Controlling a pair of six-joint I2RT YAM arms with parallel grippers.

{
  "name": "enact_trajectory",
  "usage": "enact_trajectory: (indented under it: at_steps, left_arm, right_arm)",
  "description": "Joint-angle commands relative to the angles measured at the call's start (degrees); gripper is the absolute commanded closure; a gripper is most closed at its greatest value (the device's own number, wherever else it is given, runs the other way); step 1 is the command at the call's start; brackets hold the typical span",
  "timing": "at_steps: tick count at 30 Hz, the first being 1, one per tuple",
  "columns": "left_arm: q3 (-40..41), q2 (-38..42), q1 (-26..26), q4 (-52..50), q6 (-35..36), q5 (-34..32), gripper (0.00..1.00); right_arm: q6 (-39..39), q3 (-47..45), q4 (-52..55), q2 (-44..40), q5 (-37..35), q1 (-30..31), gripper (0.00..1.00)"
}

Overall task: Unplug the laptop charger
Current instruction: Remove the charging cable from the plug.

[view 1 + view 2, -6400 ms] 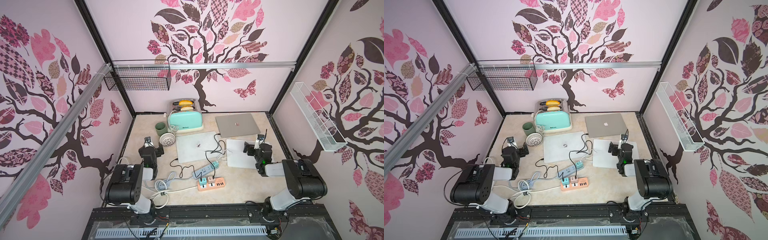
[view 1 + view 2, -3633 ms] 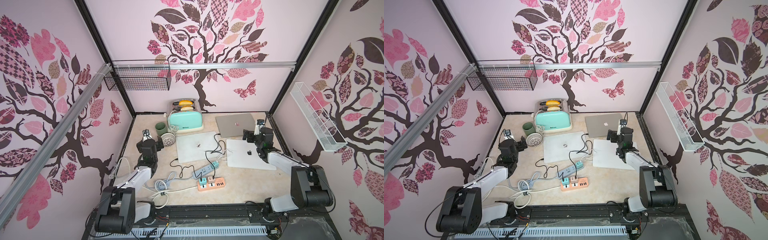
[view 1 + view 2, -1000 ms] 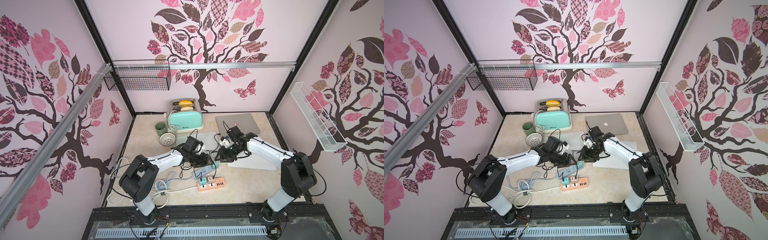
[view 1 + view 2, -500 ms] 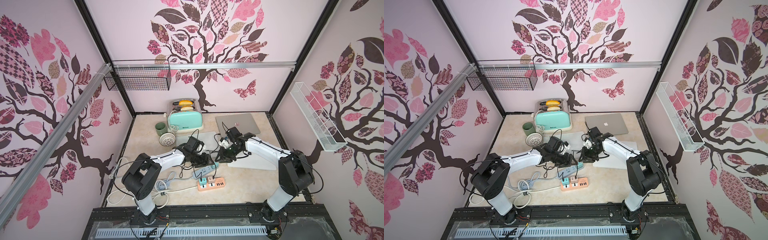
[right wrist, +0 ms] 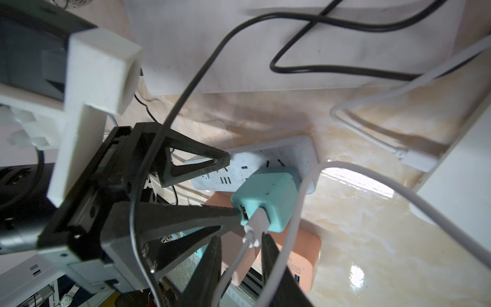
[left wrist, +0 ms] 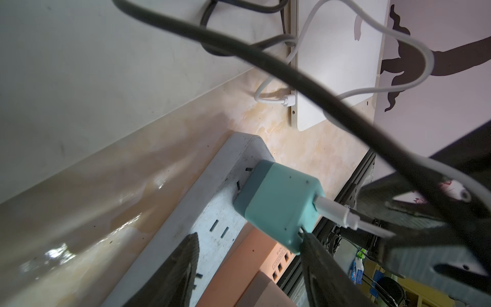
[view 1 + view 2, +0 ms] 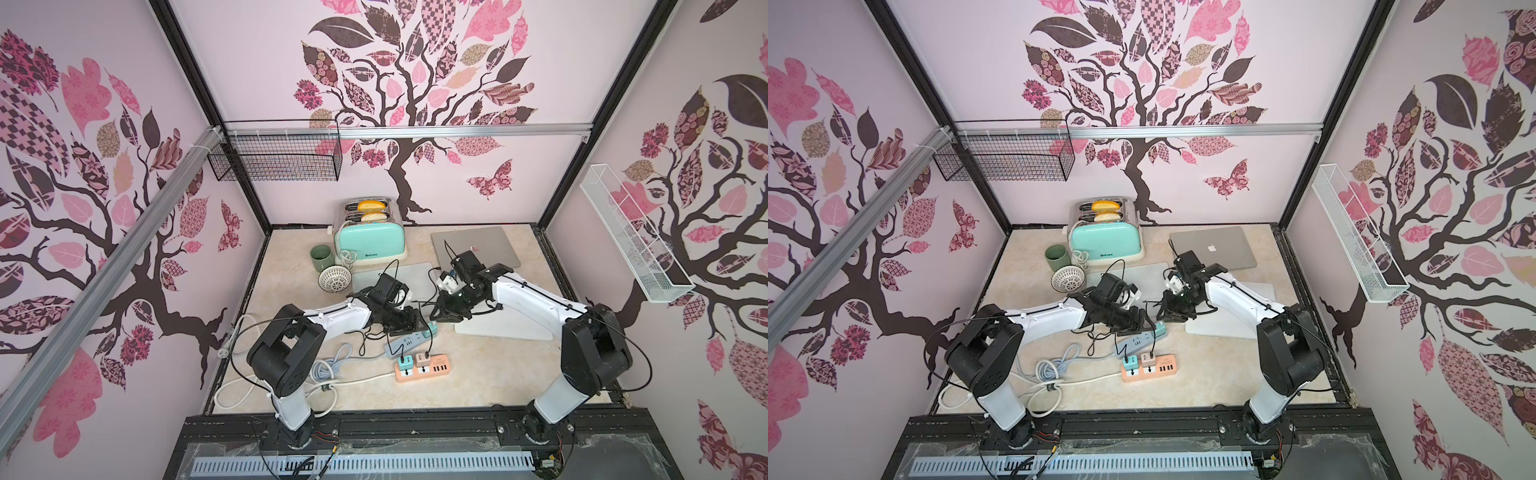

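Observation:
The teal laptop charger sits plugged into the end of a pale grey power strip; both top views show it. Its white cable loops to the white laptop. My left gripper is open. One fingertip rests on the strip and the other touches the charger's cable-side face. My right gripper stands just behind the charger. Its jaws are narrow but apart, one on each side of the white cable's plug.
An orange power strip with two small plugs lies just in front of the grey one. Black cables cross over a silver laptop. Farther back stand a grey laptop, a teal toaster, a green cup and a white strainer.
My right gripper's jaws have narrowed around the white cable's plug over the last second. Both arms have stayed almost still at the charger; seconds earlier they were drawn back at the table's sides.

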State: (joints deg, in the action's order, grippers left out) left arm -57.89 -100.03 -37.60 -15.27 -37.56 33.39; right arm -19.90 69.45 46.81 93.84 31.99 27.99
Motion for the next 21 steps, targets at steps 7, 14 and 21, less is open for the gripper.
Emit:
enact_trajectory:
  at_steps: [7,14,21]
  left_arm:
    - [0.07,-1.01,-0.36,-0.42,0.29,-0.77,0.38]
    - [0.41,-1.03,-0.39,-0.16,-0.13,-0.78,0.38]
    - [0.58,-1.29,-0.45,-1.03,0.27,-0.99,0.38]
  right_arm:
    - [1.88,1.75,-0.66,-0.81,-2.07,1.06,0.85]
    - [2.49,2.70,-0.10,-1.47,-3.05,1.70,0.96]
    - [2.42,3.11,-0.14,-3.44,-4.19,2.34,1.00]
